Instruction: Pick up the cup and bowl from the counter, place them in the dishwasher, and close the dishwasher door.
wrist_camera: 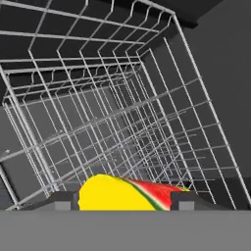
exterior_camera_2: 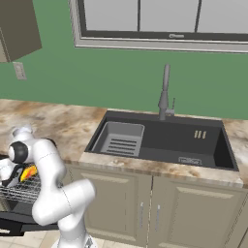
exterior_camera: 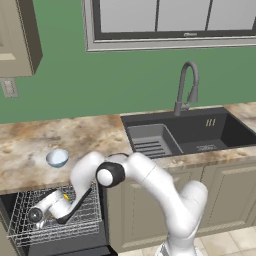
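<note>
Now mid-release: fingers (wrist_camera: 116, 200) apart either side of the yellow cup (wrist_camera: 110, 195) low in the dishwasher rack (exterior_camera: 82, 220), next retreat and fetch the bowl (exterior_camera: 57, 158) from the left tabletop (exterior_camera: 30, 145).

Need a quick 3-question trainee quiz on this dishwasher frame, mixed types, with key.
1. True or false: the bowl is in the rack.
2. Where does the cup sit? A) sink B) counter C) between the pincer fingertips, over the rack
3. Fill in: the bowl rests on the ____.

Key: 1 false; 2 C; 3 counter.
</note>
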### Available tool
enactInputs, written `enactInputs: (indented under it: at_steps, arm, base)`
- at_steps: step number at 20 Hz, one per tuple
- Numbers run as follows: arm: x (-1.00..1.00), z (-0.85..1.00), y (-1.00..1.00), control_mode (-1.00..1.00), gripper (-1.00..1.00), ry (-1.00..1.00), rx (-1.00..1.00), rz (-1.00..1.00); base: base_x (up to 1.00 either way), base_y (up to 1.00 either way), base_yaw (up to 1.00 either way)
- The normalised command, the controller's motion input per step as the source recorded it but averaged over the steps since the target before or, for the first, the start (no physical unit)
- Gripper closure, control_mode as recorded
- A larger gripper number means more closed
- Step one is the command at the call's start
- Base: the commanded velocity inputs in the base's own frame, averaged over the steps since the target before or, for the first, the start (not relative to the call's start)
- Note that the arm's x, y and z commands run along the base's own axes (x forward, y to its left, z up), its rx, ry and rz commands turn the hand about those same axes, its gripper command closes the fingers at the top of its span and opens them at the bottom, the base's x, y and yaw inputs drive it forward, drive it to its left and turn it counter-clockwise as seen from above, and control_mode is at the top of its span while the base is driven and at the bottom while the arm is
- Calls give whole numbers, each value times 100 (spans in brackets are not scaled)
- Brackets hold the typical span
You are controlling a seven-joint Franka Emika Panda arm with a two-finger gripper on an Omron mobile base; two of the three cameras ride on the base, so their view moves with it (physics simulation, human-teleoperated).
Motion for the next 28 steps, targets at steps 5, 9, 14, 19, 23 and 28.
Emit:
enactInputs:
  at_steps: [5, 9, 14, 19, 23, 28]
  arm:
    - [-22, 10, 6, -100, -100, -3, 0, 0]
    - [-45, 28, 17, -100, -100, -6, 0, 0]
    - [-52, 39, 8, -100, -100, -7, 0, 0]
    - [-48, 63, 0, -100, -100, -8, 0, 0]
    - [-49, 72, 0, -100, -100, -9, 0, 0]
    - [-43, 62, -32, -100, -100, -10, -1, 0]
  base:
    - [0, 0, 0]
    - [0, 0, 0]
    - [0, 0, 0]
    - [0, 0, 0]
    - [0, 0, 0]
    - [0, 0, 0]
